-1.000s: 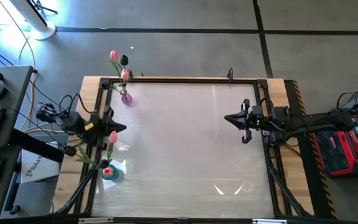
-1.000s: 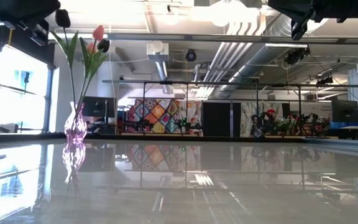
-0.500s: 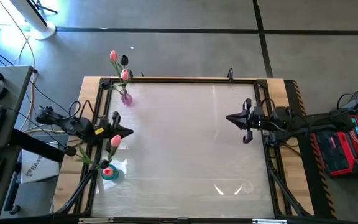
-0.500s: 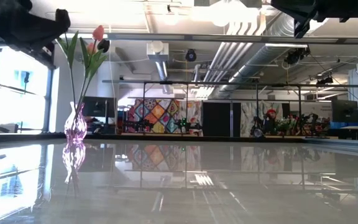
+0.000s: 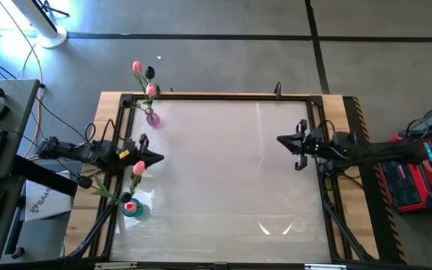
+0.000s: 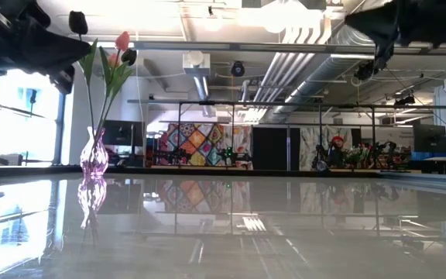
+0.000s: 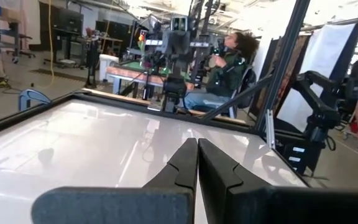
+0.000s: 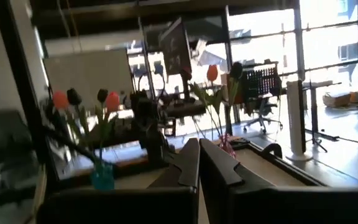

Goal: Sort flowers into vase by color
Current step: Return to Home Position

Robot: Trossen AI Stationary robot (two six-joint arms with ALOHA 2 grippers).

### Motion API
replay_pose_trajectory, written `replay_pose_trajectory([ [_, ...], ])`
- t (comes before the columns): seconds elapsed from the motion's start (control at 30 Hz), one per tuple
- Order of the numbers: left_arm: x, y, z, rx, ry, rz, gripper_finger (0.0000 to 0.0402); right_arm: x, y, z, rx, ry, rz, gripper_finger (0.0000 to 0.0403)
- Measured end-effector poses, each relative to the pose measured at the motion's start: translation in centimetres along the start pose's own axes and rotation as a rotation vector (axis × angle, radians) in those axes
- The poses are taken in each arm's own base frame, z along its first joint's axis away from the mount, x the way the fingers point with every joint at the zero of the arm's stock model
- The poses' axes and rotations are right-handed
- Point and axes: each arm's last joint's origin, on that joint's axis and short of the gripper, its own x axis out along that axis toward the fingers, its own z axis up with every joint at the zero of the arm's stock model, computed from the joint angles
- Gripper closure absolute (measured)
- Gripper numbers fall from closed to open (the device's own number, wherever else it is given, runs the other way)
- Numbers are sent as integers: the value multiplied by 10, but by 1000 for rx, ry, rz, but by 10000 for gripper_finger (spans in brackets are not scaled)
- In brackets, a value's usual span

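Now closed tight and empty, left gripper [image 5: 155,158] (the nearer one) just beside flowers [image 5: 136,169] standing upright in blue vase [image 5: 131,210], more in pink vase [image 5: 153,118] at the far corner, right gripper [image 5: 280,139] likewise closed, well apart.

Your wide white table top [image 5: 223,172] is smooth and glossy, mirroring the room; its light wooden border [image 5: 362,210] looks matt. The small violet glass vase [image 6: 93,155] is translucent and shiny, like the blue glass vase [image 5: 135,212]. The dark fingers [image 7: 184,165] of the left gripper [image 7: 197,143] look like matt plastic.
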Motion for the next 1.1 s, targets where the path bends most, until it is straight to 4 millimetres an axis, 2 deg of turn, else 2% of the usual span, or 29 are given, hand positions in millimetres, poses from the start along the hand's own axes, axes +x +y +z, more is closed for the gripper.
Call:
replay_pose_trajectory([
  [0.13,0,3,0,3,-1,5,401,-7,-6,-23,70,-119,0,403],
  [0.27,1,5,1,12,-6,29,401,-12,-8,-36,85,-151,4,403],
  [0.43,1,7,1,24,-11,48,401,-11,-7,-39,68,-75,28,403],
  [0.87,1,7,1,59,-3,31,401,-17,-9,-45,50,-29,42,403],
  [1.1,1,7,-2,71,27,42,401,-17,-9,-50,-16,21,43,403],
])
